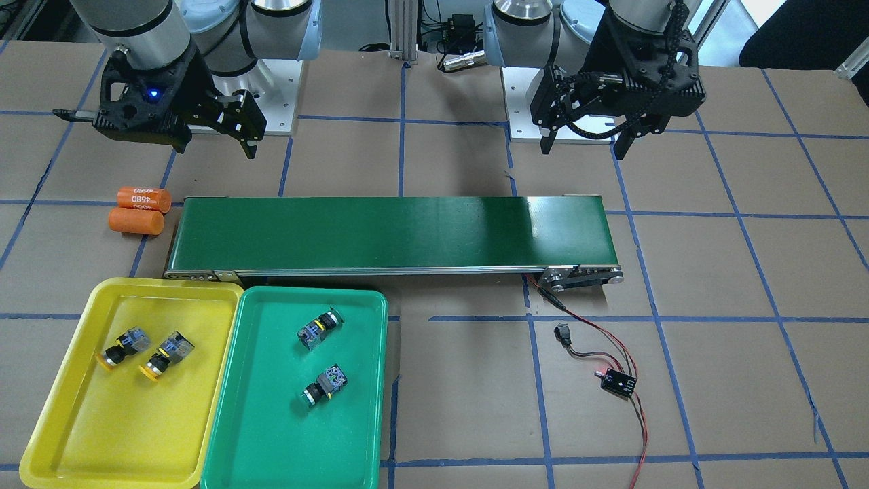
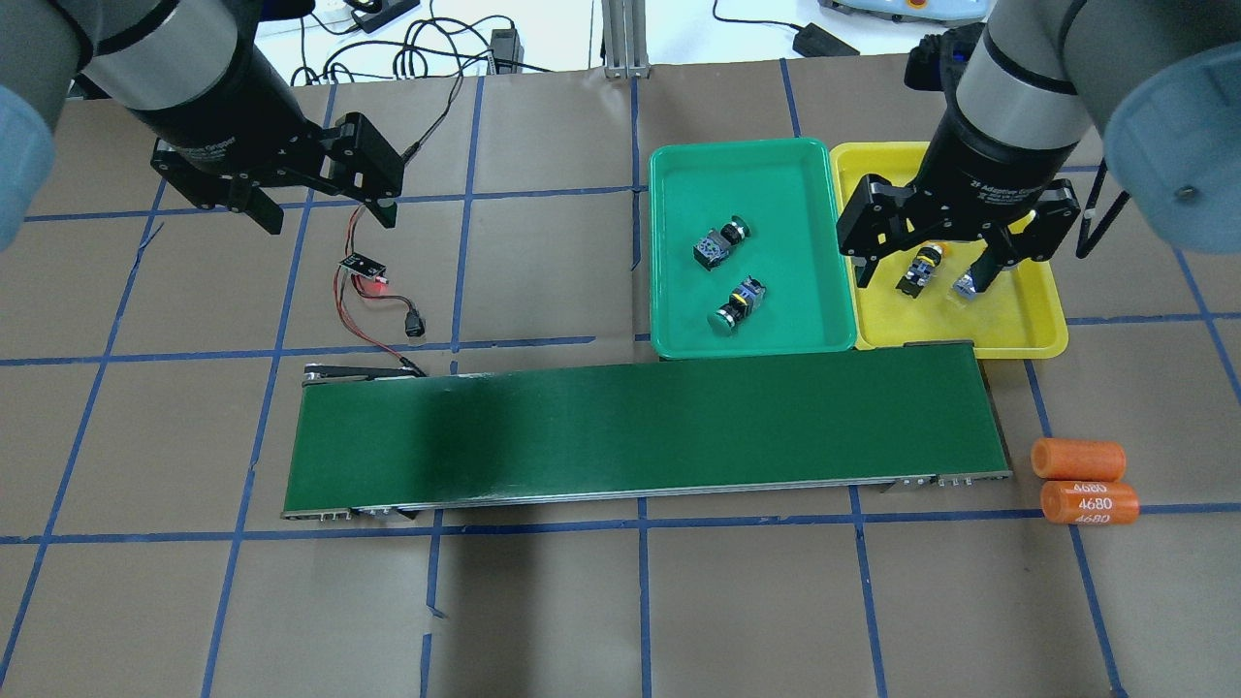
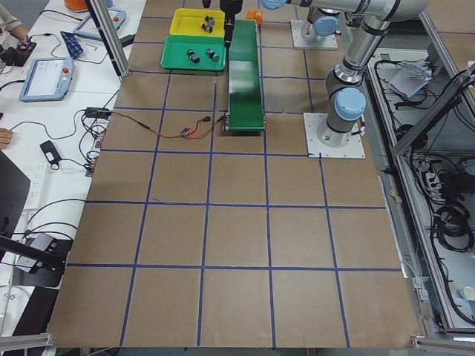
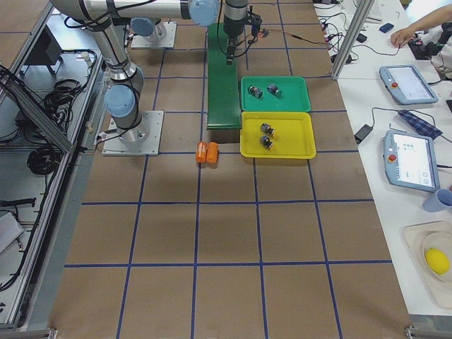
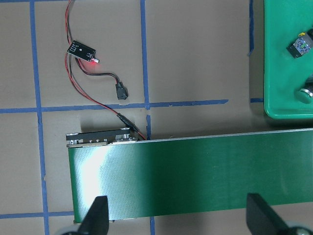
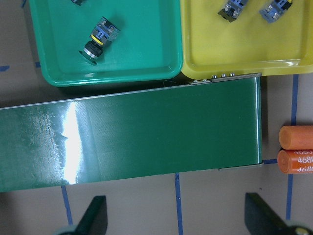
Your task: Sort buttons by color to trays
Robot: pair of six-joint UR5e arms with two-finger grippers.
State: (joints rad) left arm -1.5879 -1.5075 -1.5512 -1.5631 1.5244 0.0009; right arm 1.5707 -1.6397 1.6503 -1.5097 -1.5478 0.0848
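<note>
Two yellow-capped buttons (image 1: pixel 122 346) (image 1: pixel 166 353) lie on their sides in the yellow tray (image 1: pixel 81 421). Two green-capped buttons (image 1: pixel 319 329) (image 1: pixel 324 385) lie in the green tray (image 1: pixel 271 435) beside it. My right gripper (image 2: pixel 923 281) is open and empty, held high above the belt near the yellow tray. My left gripper (image 2: pixel 328 218) is open and empty, high over the table near the belt's other end. The right wrist view shows one green button (image 6: pixel 98 39) and parts of both yellow ones (image 6: pixel 232 10).
A long dark-green conveyor belt (image 1: pixel 390 234) lies across the middle, next to both trays. Two orange cylinders (image 1: pixel 139 209) lie off its end near the yellow tray. A small controller board with red and black wires (image 1: pixel 618 384) lies by the belt's other end.
</note>
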